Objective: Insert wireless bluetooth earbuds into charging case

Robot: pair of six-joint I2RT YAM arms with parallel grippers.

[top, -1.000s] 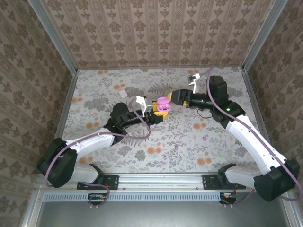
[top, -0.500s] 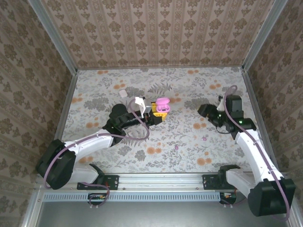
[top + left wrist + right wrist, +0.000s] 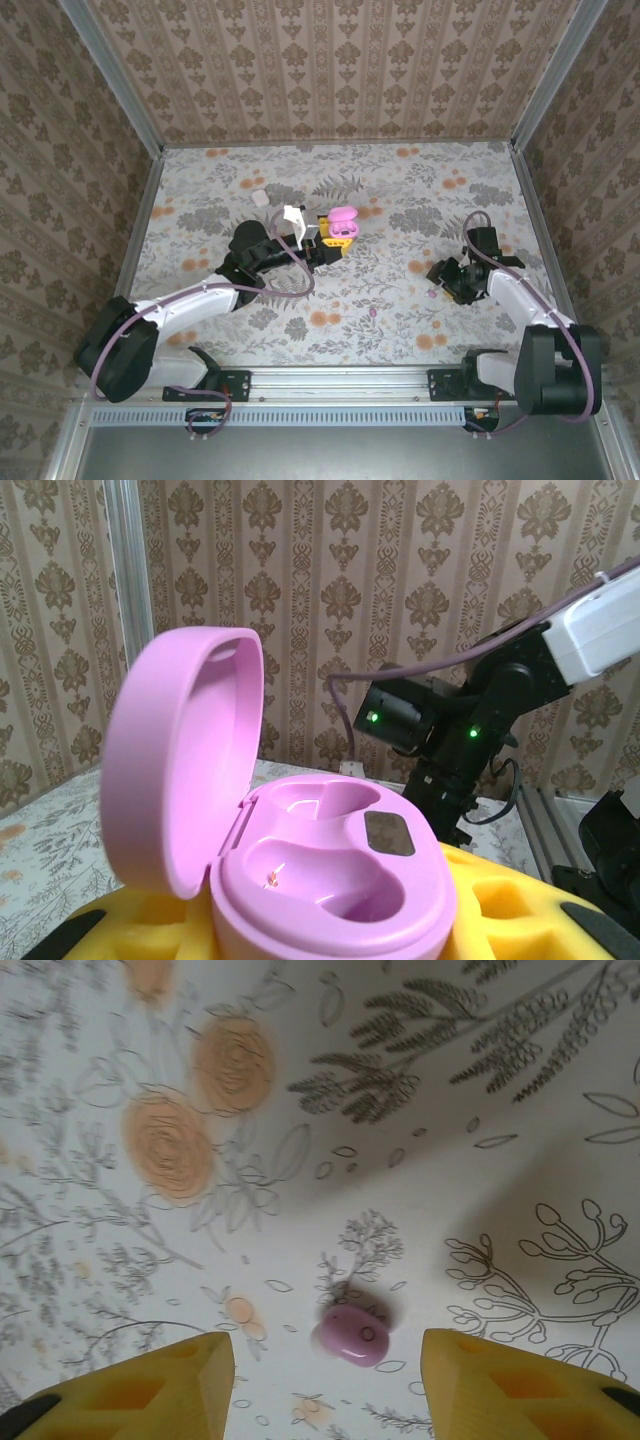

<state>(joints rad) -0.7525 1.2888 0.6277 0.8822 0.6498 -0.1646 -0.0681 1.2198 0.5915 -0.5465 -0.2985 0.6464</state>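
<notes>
From the top view, the left arm (image 3: 190, 300) reaches toward the middle of the flower-printed desk (image 3: 400, 180). Its left tool (image 3: 325, 241) is clamped on the pink charging case (image 3: 343, 222), which sits with its lid swung open. A small white item (image 3: 260, 197) lies on the desk up and to the left of the case, apart from it. On the right side, the right arm (image 3: 520, 300) is folded in close to its base, and the right tool (image 3: 447, 280) points down at the desk. A pink earbud (image 3: 432, 293) lies just beside the right tool. A second pink earbud (image 3: 372, 312) lies farther left, nearer the front edge, well apart from the case.

In the left wrist view the case is pressed between two yellow fingers (image 3: 500, 910). Its lid (image 3: 185, 760) stands upright on the left. The two moulded wells face up (there is a dark grey square patch beside them). The right arm shows in the background with green lights on.

In the right wrist view the yellow fingers (image 3: 150, 1390) are spread wide apart. The pink earbud rests on the desk between them, a little nearer the right-hand finger and touching neither.
</notes>
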